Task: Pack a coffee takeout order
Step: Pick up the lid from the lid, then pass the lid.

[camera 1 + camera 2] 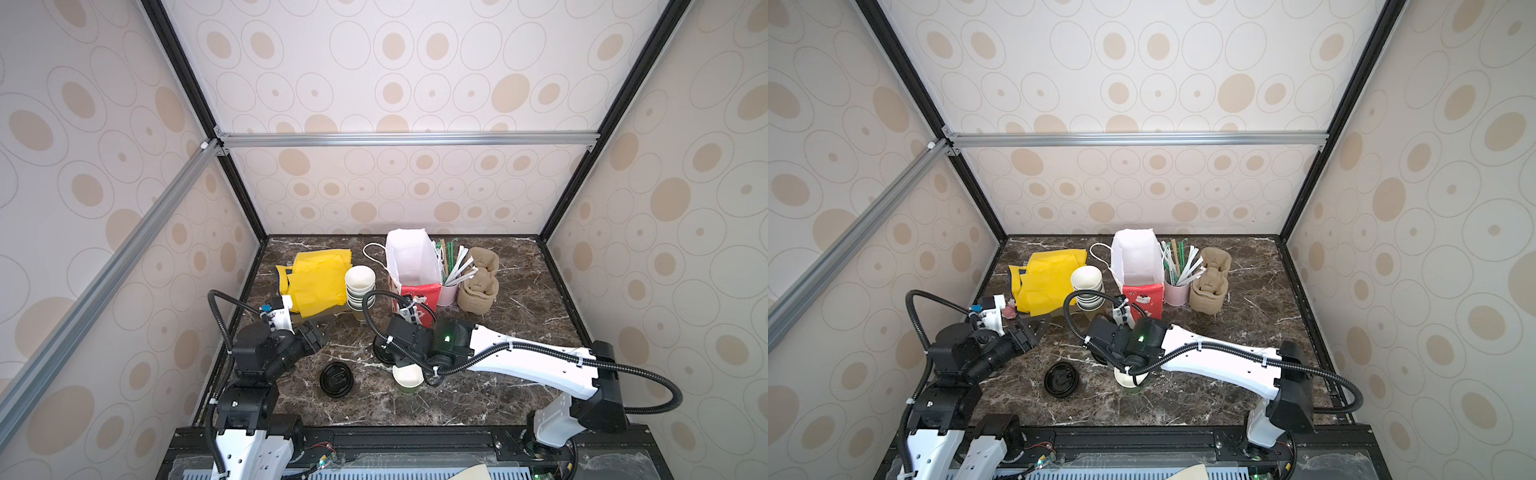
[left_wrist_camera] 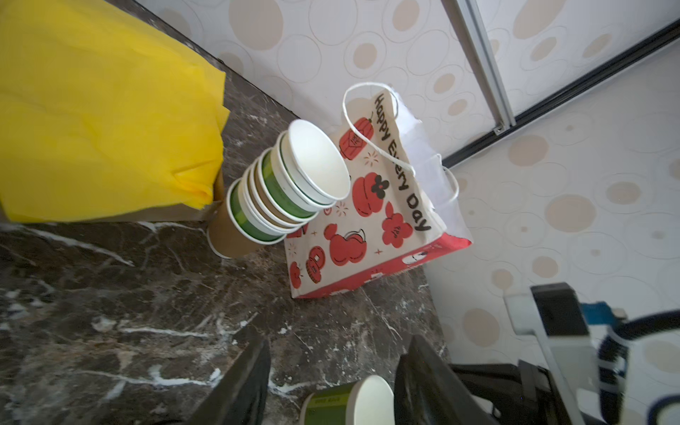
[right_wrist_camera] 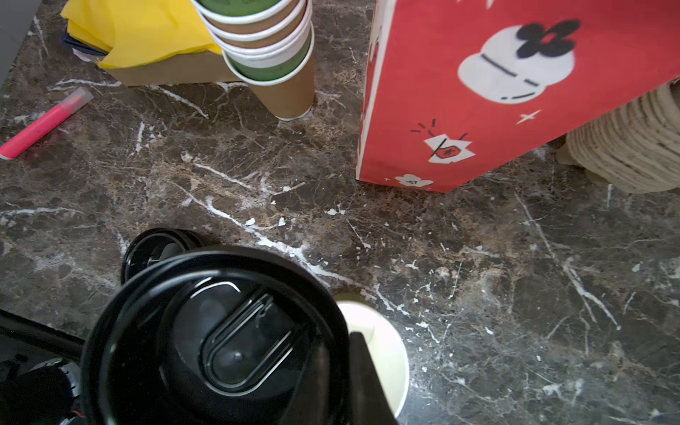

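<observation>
Lidding the cup: lid gripped in right hand, not yet seated

Step in hand, as I judge it: capping. Right hand [image 3: 347, 353] is pinched tight on the rim of the black lid [image 3: 220, 338], which hangs roughly flat, beside and partly over the green cup [image 1: 408, 377]. Cup stands upright and uncovered around the middle of the surface [image 1: 478, 395], toward the near edge. Its white rim shows past the lid's edge in the right wrist view, so the two are not lined up. Next move probably calls for shifting the lid until it is centred on the rim, then pressing straight down; off-centre pressure could tip or crush a paper cup.

Left hand [image 2: 336, 349] is part open and empty, high over the surface, jaws pointing at the cup but well apart from it. It looks placed to steady the cup. Right arm reaches in from the near right corner, wrist bent down.

Spare lid [image 1: 336, 379] lies flat near the cup, on its left. Cup trays [image 1: 478, 286], bag [image 1: 415, 266] and yellow napkins [image 1: 318, 278] sit along the far edge, untouched.
</observation>
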Robot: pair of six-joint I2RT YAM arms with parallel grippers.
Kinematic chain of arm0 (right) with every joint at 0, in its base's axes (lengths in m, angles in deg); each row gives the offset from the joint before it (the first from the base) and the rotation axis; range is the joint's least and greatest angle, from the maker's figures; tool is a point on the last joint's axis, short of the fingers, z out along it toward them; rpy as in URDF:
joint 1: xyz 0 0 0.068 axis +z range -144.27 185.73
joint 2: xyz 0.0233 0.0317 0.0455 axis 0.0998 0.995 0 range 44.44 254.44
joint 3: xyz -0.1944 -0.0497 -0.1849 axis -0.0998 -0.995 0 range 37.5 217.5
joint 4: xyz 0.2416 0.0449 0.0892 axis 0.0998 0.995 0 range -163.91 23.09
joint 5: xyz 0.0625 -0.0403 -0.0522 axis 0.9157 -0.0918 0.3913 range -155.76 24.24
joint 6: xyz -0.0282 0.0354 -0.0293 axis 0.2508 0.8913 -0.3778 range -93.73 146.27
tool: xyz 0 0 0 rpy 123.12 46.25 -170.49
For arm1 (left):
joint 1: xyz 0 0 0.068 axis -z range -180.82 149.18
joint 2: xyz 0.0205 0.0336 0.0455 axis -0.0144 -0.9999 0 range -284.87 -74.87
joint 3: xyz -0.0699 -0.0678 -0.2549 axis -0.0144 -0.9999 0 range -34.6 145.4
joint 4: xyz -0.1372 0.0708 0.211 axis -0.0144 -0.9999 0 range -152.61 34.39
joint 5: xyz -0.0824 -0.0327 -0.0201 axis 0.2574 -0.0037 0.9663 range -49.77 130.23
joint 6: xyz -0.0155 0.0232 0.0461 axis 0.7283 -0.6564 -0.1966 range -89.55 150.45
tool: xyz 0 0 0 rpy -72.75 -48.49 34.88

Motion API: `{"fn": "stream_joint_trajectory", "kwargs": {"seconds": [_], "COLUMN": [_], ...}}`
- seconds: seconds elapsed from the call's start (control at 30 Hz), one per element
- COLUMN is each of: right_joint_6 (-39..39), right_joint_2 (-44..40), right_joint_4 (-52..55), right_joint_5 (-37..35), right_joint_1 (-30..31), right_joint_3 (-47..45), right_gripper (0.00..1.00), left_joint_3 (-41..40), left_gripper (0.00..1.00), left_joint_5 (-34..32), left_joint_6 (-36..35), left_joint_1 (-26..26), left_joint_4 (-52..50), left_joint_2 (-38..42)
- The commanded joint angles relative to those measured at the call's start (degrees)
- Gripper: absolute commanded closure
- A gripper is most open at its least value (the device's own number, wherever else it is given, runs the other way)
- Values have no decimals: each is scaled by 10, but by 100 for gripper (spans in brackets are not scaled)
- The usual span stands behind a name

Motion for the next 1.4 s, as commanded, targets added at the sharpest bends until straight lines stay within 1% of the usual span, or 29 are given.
{"fn": "stream_joint_trajectory", "kwargs": {"seconds": [0.0, 0.13, 0.3, 0.4, 0.5, 0.77, 0.9, 1.03, 1.17, 1.37], "right_joint_6": [-35, -52, -66, -64, -62, -65, -65, -72, -76, -80], "right_joint_2": [-15, -10, 21, 43, 53, 70, 90, 108, 112, 120], "right_joint_4": [-12, -27, -35, -35, -51, -89, -91, -83, -90, -97], "right_joint_5": [6, 19, 31, 37, 53, 78, 79, 78, 71, 65], "right_joint_1": [-11, -21, -25, -25, -25, -25, -25, -25, -26, -25], "right_joint_3": [-6, 0, 37, 60, 69, 80, 97, 123, 126, 129], "right_gripper": [88, 87, 87, 87, 87, 86, 86, 86, 86, 85], "left_joint_3": [-30, -63, -58, -65, -77, -101, -95, -85, -79, -75], "left_gripper": [40, 37, 33, 31, 33, 40, 47, 56, 60, 69], "left_joint_5": [35, 28, 26, 36, 40, 41, 46, 43, 43, 39], "left_joint_6": [87, 121, 112, 107, 110, 159, 155, 143, 135, 140], "left_joint_1": [28, 70, 123, 131, 133, 135, 135, 134, 134, 135], "left_joint_4": [51, 103, 147, 148, 146, 196, 191, 182, 175, 177], "left_joint_2": [27, 27, -17, -21, -23, -23, -33, -45, -52, -52]}}
